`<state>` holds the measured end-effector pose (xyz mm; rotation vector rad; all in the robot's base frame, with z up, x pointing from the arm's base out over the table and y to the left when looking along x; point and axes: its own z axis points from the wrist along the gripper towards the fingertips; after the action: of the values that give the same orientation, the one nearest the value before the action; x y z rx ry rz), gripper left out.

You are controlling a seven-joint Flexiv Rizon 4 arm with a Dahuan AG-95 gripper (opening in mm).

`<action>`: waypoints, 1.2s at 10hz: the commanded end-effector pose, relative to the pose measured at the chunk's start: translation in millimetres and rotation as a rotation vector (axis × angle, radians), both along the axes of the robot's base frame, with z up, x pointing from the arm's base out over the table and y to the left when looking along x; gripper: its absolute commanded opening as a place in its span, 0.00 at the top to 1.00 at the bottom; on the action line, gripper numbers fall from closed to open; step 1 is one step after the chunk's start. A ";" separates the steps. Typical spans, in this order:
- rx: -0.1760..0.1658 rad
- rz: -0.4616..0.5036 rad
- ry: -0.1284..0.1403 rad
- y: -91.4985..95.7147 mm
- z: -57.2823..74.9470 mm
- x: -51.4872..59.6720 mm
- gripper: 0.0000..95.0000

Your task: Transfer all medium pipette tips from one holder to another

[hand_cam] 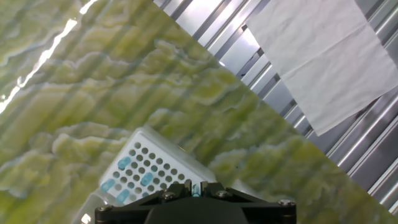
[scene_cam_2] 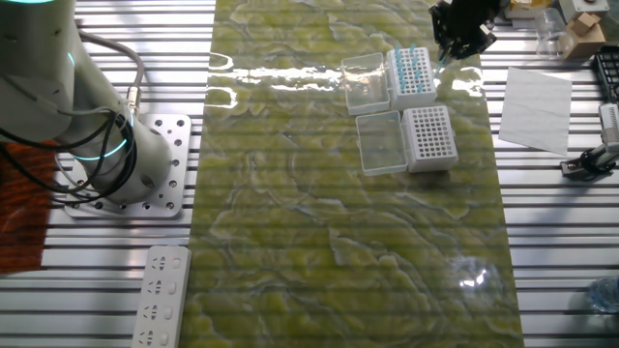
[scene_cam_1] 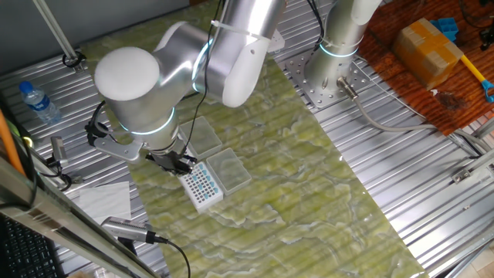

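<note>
A white holder (scene_cam_2: 411,75) carries a grid of light-blue medium pipette tips. It also shows in both fixed views (scene_cam_1: 201,185) and in the hand view (hand_cam: 146,171), where several tips stand among dark bare holes. A second white holder (scene_cam_2: 428,137) beside it shows only bare holes. My gripper (hand_cam: 196,188) is shut on one light-blue pipette tip (hand_cam: 196,186), just above and beside the filled holder's edge. It also shows in both fixed views (scene_cam_2: 455,43) (scene_cam_1: 179,164).
Two clear lids (scene_cam_2: 366,82) (scene_cam_2: 380,143) lie left of the holders on the green mat. A white paper sheet (scene_cam_2: 537,106) lies to the right. A water bottle (scene_cam_1: 37,102), a second arm's base (scene_cam_1: 332,62) and a power strip (scene_cam_2: 160,295) stand around.
</note>
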<state>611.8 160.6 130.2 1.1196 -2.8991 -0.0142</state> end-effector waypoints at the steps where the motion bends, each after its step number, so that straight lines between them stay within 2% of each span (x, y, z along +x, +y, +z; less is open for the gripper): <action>1: -0.003 0.002 0.000 -1.3 -1.0 -1.2 1.00; 12: 0.001 -0.003 -0.017 -1.8 -10.5 -7.4 1.00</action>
<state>603.4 158.9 118.0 1.1222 -2.9169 -0.0048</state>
